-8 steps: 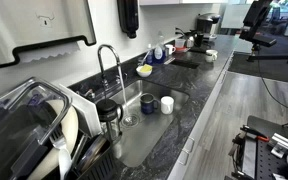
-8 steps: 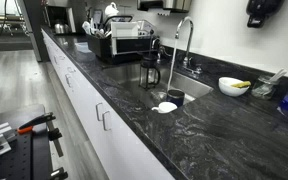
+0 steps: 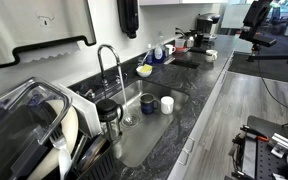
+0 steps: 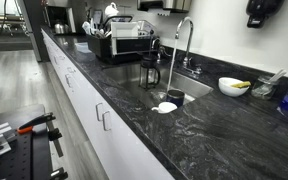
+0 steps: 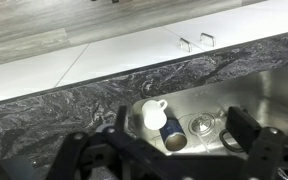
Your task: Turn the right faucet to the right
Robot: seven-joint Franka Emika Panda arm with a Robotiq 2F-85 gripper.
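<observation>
The right faucet is a tall chrome gooseneck behind the sink, and it shows in both exterior views. Its spout arches over the basin. In the wrist view my gripper is open and empty, looking straight down from high above the sink. Between its dark fingers I see a white cup, a blue cup and the drain. I cannot make out the faucet in the wrist view.
A French press stands in the sink beside the faucet. A white bowl with something yellow sits on the dark counter. A dish rack holds plates. A dark object hangs at the top edge.
</observation>
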